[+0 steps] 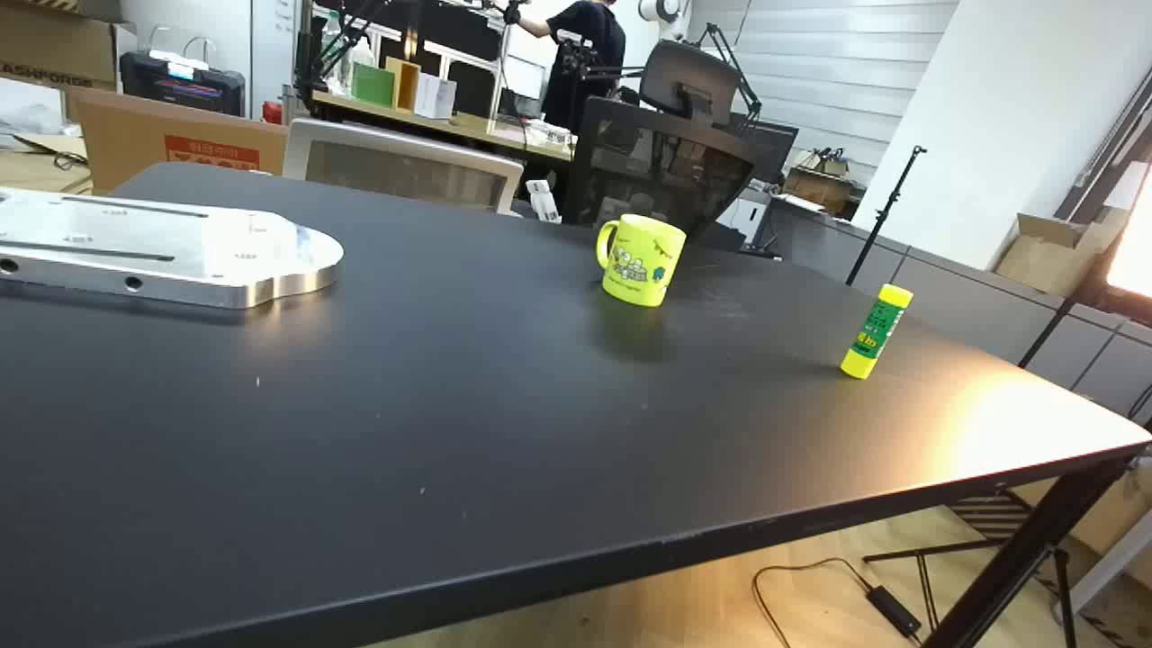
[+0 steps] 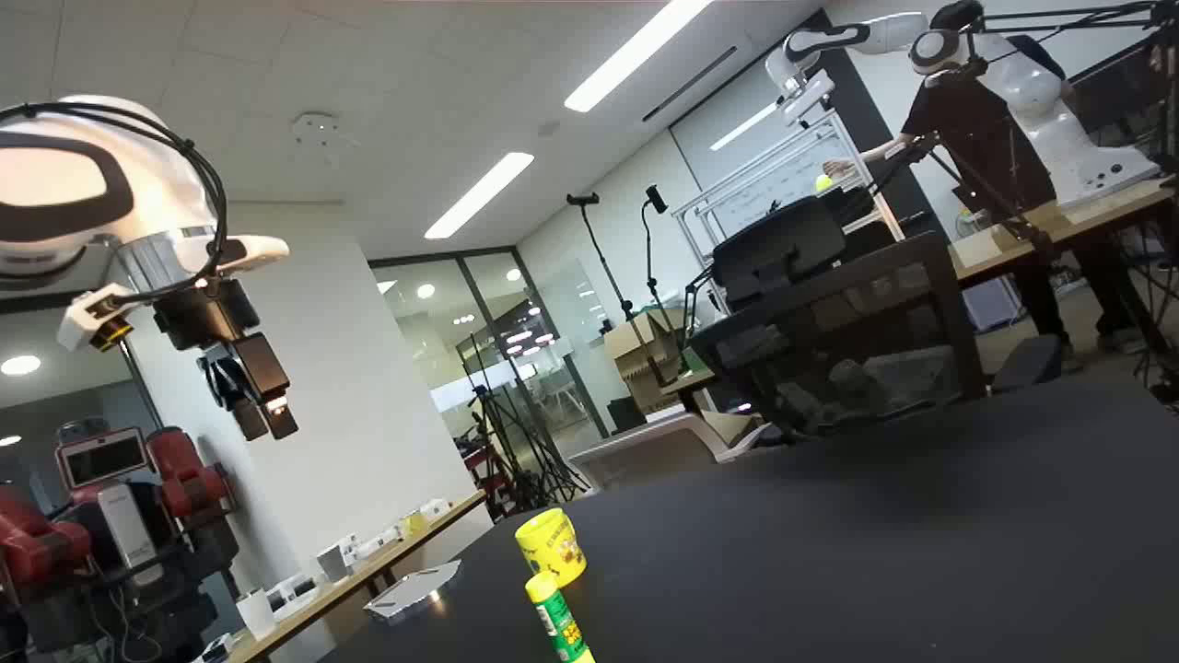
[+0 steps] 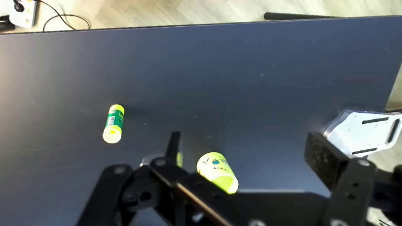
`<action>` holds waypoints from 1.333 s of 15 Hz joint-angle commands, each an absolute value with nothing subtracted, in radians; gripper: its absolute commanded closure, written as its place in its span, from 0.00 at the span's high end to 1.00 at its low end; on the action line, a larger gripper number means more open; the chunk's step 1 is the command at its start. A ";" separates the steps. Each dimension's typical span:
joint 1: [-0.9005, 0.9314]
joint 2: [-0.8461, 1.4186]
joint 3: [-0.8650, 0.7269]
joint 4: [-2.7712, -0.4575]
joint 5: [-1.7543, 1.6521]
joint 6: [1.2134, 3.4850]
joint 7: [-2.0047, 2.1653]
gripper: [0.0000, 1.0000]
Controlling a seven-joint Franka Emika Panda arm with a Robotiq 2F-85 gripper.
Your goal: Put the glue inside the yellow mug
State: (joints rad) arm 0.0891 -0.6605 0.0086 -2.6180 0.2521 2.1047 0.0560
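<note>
The glue (image 1: 877, 331), a slim yellow stick with a green label, stands upright on the dark table near its right side. It also shows in an exterior view (image 2: 558, 619), cut by the bottom edge, and at the left of the wrist view (image 3: 114, 121). The yellow mug (image 1: 641, 261) stands upright, apart from the glue, with its handle to the left; it also shows in an exterior view (image 2: 551, 545). My gripper (image 2: 267, 428) hangs high above the table. In the wrist view my gripper (image 3: 245, 141) is open and empty; its left finger partly covers the mug (image 3: 215, 166).
A flat silver metal plate (image 1: 162, 256) lies on the table (image 1: 450, 414) beyond the mug's handle side; it also shows at the right of the wrist view (image 3: 373, 131). Office chairs (image 1: 666, 162) stand against the table's far edge. The table's edge runs along the top of the wrist view.
</note>
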 commanded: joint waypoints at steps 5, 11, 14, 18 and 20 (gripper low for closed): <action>0.082 -0.660 0.014 -2.615 0.256 2.101 0.053 1.00; 0.075 -0.631 0.015 -2.603 0.246 2.127 0.049 1.00; 0.050 -0.511 0.017 -2.557 0.235 2.239 0.067 1.00; 0.005 -0.298 0.026 -2.472 0.197 2.368 0.130 1.00; -0.035 -0.199 0.042 -2.431 0.130 2.393 0.205 1.00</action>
State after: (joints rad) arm 0.0149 -0.3660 0.0135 -2.5346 0.2118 2.3724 0.0827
